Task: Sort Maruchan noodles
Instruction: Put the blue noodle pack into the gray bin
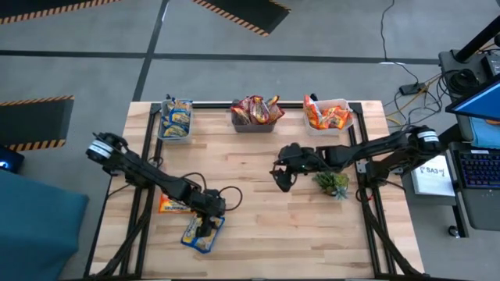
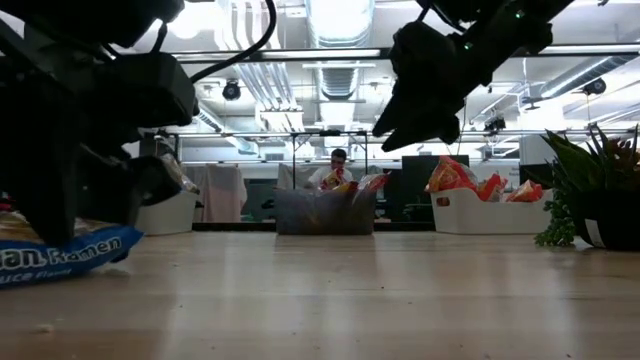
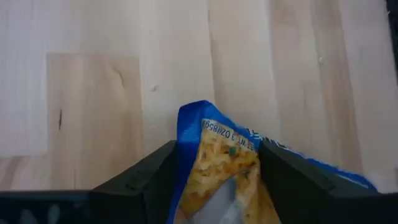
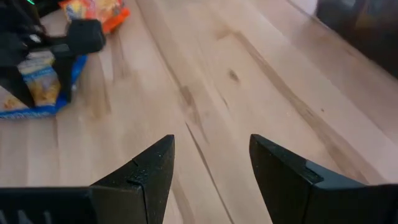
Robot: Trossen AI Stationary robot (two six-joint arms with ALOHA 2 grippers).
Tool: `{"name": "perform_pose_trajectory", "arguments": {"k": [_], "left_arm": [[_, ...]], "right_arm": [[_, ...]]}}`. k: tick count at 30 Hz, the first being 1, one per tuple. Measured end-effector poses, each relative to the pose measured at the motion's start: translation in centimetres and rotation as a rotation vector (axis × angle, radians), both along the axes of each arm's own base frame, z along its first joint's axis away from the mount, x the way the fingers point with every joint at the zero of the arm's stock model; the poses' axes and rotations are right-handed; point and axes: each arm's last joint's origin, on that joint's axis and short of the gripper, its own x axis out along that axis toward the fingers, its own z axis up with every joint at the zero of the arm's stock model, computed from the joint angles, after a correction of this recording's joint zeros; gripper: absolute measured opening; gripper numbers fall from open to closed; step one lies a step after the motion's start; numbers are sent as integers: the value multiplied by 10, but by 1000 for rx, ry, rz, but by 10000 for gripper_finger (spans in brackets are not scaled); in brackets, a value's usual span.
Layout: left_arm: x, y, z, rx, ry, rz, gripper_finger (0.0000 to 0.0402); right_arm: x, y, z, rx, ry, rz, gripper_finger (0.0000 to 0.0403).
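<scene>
Blue and yellow plastic fills the left wrist view, where the left gripper [image 3: 214, 180] is closing on a blue-and-yellow packet [image 3: 217, 168], one dark finger on each side of it; from above, that gripper [image 1: 205, 226] sits low over the near left part of the wooden desk [image 1: 258, 234], the packet [image 1: 201, 232] lying flat on the boards beneath it; just beside it, toward the left edge, an orange packet [image 1: 168, 205] lies partly under the arm. The right gripper [image 1: 283, 176] hangs above the middle of the desk, apart from any packet, its fingers [image 4: 149, 171] partly open over bare wood; a small green plant [image 1: 333, 183] stands close to that arm on its right side. Along the far edge three bins stand in a row; the left bin [image 1: 175, 131] holds blue-and-yellow packets [image 1: 177, 115], the middle bin [image 1: 255, 125] holds dark red packets [image 1: 254, 109], the right bin [image 1: 332, 125] holds orange packets [image 1: 324, 117]. In the low view a person [image 2: 335, 170] shows in the room behind the middle bin.
</scene>
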Motion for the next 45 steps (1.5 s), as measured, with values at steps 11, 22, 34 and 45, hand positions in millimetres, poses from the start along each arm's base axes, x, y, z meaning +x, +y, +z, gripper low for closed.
{"name": "perform_pose_trajectory", "arguments": {"k": [11, 22, 34, 45], "left_arm": [[2, 5, 8, 177, -127, -43, 16], [5, 29, 37, 597, -347, 103, 8], [-30, 90, 112, 1221, -424, 715, 7], [-84, 200, 140, 1433, -28, 1069, 6]], "right_arm": [[11, 6, -5, 65, -64, -26, 196], [55, 14, -35, 170, -173, 92, 196], [80, 5, -18, 27, -65, 159, 196], [72, 3, 4, -52, -125, 156, 196]]}}
